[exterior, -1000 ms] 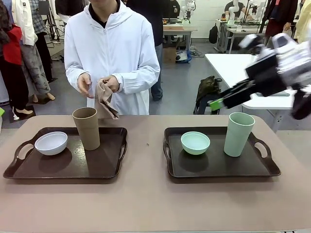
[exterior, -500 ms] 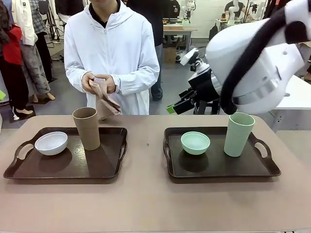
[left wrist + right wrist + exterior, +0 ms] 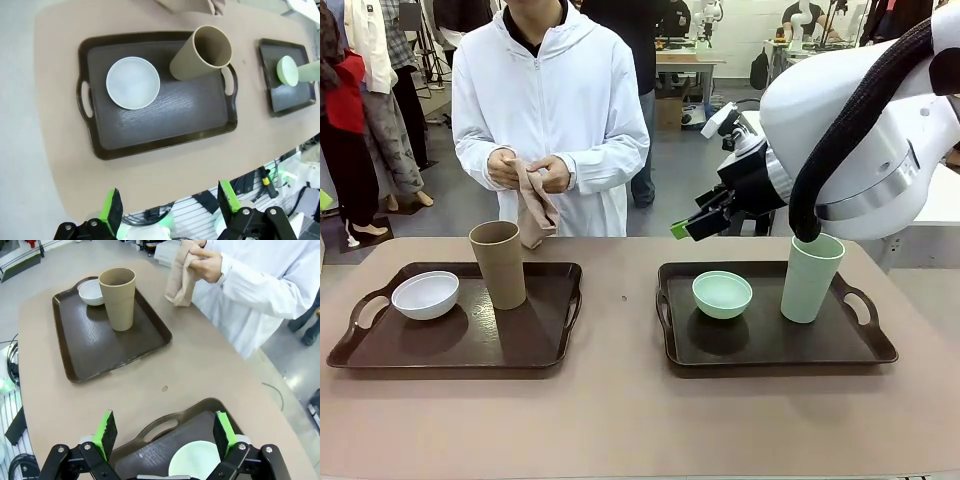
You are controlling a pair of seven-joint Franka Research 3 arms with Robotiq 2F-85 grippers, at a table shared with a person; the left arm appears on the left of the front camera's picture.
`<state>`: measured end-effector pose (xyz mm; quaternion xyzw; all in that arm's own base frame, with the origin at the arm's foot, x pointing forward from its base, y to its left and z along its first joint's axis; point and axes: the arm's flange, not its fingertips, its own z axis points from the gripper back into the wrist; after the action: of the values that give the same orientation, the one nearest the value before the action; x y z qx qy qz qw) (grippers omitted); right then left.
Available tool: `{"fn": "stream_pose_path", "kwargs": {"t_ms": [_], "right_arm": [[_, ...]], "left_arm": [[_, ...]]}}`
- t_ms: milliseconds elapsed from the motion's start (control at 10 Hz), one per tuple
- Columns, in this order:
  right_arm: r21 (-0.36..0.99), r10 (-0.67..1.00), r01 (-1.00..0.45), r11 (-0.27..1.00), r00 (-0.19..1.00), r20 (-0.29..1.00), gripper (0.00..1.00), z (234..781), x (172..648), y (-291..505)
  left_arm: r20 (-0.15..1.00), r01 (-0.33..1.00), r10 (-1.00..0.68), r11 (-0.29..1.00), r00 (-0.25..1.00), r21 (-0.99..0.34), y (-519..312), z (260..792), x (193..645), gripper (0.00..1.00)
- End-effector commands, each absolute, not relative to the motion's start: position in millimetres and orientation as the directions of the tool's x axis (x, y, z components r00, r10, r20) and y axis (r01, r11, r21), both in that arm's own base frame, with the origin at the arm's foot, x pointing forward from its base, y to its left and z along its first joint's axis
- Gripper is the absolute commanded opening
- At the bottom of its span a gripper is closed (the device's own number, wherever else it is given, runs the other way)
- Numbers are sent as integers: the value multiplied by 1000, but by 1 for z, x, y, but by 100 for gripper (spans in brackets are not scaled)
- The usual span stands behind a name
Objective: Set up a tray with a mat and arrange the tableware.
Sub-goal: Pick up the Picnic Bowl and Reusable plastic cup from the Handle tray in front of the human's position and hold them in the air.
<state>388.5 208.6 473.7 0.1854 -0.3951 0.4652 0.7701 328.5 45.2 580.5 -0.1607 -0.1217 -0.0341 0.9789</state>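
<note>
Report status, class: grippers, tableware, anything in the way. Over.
Left gripper, right gripper: jaws open, empty. White bowl, brown cup on left tray; mint bowl, pale green cup on right tray. Person holds tan cloth across table.

Left tray and right tray: dark, wood-grain texture, slight sheen. Brown cup, pale green cup, white bowl, mint bowl all look smooth and matt. Cloth is soft fabric; table matt.
</note>
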Motion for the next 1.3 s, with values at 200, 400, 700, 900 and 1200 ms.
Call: {"fn": "stream_pose_path", "kwargs": {"t_ms": [200,400,700,900,1200], "right_arm": [[-259,574,-950,175,-115,810,100,450,444,261],[-308,565,-950,54,-225,794,100,436,483,299],[-252,547,-968,-8,-216,809,100,419,532,360],[-149,558,-988,-39,-145,817,100,395,540,404],[5,568,-999,-49,-23,823,100,374,529,438]], "left_arm": [[166,92,-51,963,985,-254,24,568,378,100],[139,104,-71,963,988,-247,24,549,386,100],[179,116,-67,952,982,-283,29,512,393,100],[200,126,-66,945,978,-303,32,487,400,100],[241,143,-70,943,968,-300,27,471,408,100]]}}
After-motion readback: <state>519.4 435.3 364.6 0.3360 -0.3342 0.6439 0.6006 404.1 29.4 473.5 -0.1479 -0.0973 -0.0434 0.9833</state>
